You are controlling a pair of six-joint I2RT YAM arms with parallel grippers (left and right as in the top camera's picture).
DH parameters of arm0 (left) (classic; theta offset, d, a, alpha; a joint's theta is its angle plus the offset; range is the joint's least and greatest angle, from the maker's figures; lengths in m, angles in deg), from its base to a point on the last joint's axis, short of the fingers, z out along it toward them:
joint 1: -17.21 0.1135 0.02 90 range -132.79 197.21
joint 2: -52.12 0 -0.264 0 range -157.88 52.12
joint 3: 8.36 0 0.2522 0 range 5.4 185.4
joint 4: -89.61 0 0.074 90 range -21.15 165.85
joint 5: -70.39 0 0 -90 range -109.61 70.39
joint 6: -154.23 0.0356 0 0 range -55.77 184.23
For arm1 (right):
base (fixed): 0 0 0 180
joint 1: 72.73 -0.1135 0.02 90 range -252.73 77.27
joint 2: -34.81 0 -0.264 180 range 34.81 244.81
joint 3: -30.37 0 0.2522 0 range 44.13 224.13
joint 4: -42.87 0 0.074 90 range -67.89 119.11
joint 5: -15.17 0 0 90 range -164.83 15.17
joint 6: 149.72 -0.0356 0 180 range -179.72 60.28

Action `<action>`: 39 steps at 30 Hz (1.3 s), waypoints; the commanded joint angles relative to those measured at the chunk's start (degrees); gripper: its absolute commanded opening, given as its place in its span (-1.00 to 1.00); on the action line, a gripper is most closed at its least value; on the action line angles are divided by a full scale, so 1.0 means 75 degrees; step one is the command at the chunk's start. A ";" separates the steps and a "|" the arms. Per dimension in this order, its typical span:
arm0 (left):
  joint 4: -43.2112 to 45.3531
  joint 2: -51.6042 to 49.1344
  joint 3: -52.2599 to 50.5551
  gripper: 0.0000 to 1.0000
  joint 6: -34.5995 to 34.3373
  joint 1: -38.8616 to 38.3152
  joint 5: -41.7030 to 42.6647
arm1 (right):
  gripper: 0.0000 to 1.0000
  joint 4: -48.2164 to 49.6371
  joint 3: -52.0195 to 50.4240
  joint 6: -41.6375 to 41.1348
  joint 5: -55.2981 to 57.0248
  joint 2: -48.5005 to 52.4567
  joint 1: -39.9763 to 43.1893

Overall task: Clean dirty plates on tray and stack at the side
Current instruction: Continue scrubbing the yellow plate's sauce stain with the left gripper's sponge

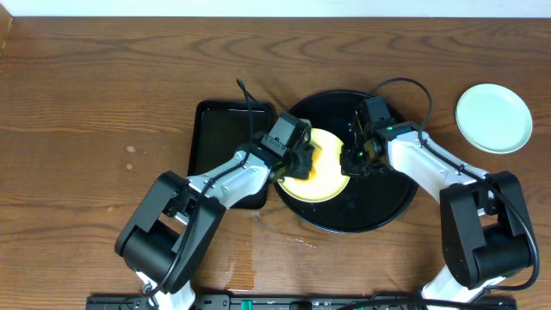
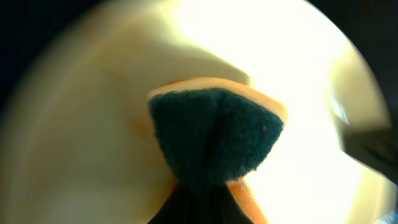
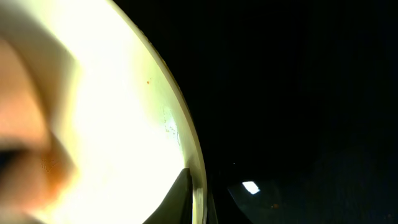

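A pale yellow plate [image 1: 325,179] lies in the round black tray [image 1: 379,215]. My left gripper [image 1: 301,160] is shut on a sponge and presses it onto the plate's left part. In the left wrist view the sponge [image 2: 214,134] shows a dark green pad and an orange body, pinched by the left gripper [image 2: 202,196] against the yellow plate [image 2: 93,143]. My right gripper [image 1: 351,160] is shut on the plate's right rim. The right wrist view shows the right gripper [image 3: 198,196] clamping the rim of the plate [image 3: 118,124] over the black tray [image 3: 298,93].
One pale mint plate [image 1: 493,118] sits on the wooden table at the far right. A rectangular black tray [image 1: 219,138] lies left of the round tray, under my left arm. A wet patch [image 1: 258,237] marks the table near the front.
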 commanded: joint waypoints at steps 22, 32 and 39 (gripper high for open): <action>0.1620 -0.0085 0.0000 -0.85 0.0574 -0.0245 -0.2375 | -0.89 -0.0163 -0.0187 -0.0064 0.0863 0.0169 0.0012; 0.1810 -0.0085 0.0000 -0.85 0.0580 -0.0396 -0.1976 | -0.89 -0.0181 -0.0187 -0.0064 0.0863 0.0169 0.0012; 0.1996 -0.0102 0.0000 -0.85 0.0583 -0.0396 -0.1979 | -0.89 -0.0178 -0.0187 -0.0064 0.0863 0.0169 0.0012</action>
